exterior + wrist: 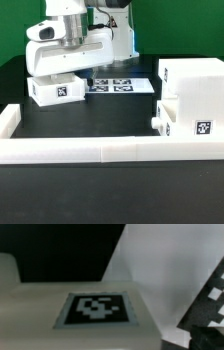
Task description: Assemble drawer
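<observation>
At the exterior view's left, the gripper [62, 74] sits low on a small tray [57, 91]; it is open. Probably about to grasp; next, carry it to the housing [192, 88].

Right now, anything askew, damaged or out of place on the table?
Nothing broken or spilled. One tray juts out at the base of the housing toward the exterior view's left, not flush; that may just be mid-assembly. The other tray lies under the gripper; it is not held.

one housing [192, 80], two trays [55, 91] [188, 120], one marker board [122, 84], one low wall [100, 151]
</observation>
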